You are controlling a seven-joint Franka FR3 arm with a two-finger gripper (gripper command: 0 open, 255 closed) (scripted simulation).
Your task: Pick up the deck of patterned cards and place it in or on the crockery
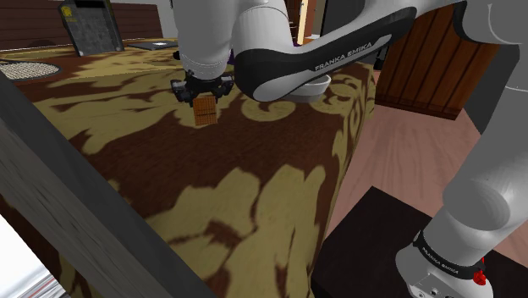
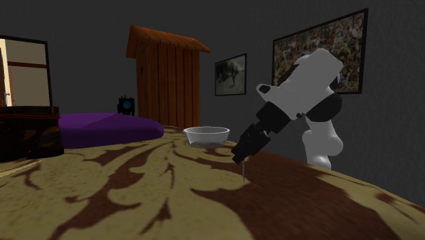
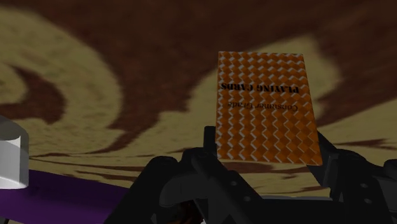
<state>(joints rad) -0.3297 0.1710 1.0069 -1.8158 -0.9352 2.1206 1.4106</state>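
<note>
Clamping the deck of cards (image 3: pixel 264 105) by two opposite edges, the tool (image 3: pixel 267 140) has a black finger (image 3: pixel 208 145) pressed against each side of the box. The box face is an orange zigzag pattern printed with the words PLAYING CARDS. In the shoulder view the deck of cards (image 1: pixel 204 111) hangs upright just under the tool (image 1: pixel 203 91), over the brown and tan scroll-patterned surface (image 1: pixel 254 195); whether its lower edge touches the surface I cannot tell. The second exterior view shows the deck of cards (image 2: pixel 243 172) edge-on as a thin sliver below the tool (image 2: pixel 242 157), with the white arm (image 2: pixel 303 85) slanting down to it. The pale bowl (image 2: pixel 206 136) stands on the surface near the deck but apart from it, toward that view's left. On the far part of the surface is a purple cushion (image 2: pixel 102 126), and beyond the surface a tall wooden cabinet (image 2: pixel 167 75).
</note>
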